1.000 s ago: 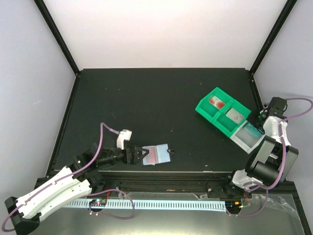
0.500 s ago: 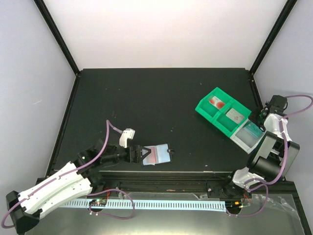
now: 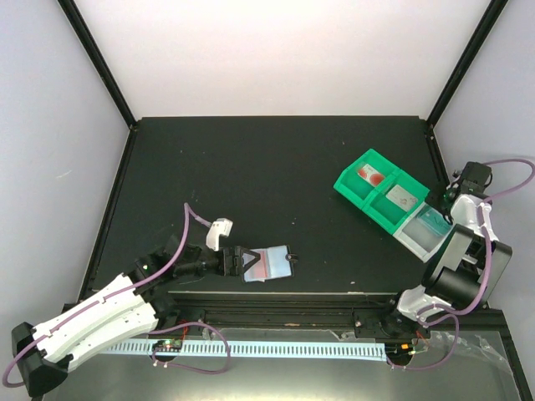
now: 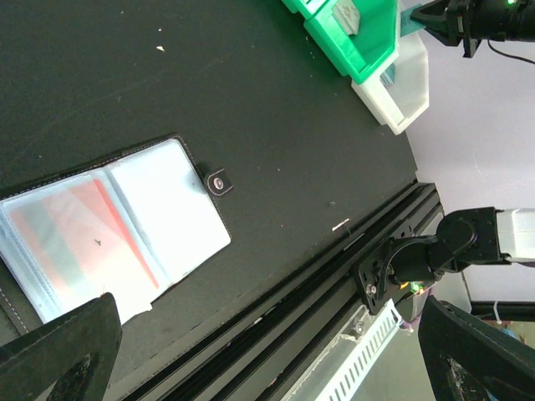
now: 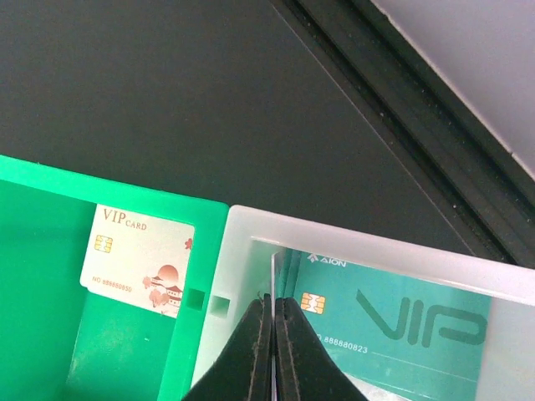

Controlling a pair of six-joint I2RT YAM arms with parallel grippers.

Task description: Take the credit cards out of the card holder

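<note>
Left gripper gapes wide, empty, at the open card holder — a reddish card seems to sit inside. Rightward, credit cards lie in the tray; right gripper — pinched shut on a teal card — hangs above its clear compartment.

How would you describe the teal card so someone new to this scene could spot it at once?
On the black tabletop's right side sits a green-and-clear plastic compartment tray. Its clear end compartment, nearest the right arm's claw, holds the thin teal plastic card. It is teal with dark VIP lettering; the neighbouring card in the green compartment is white with red marks.
</note>
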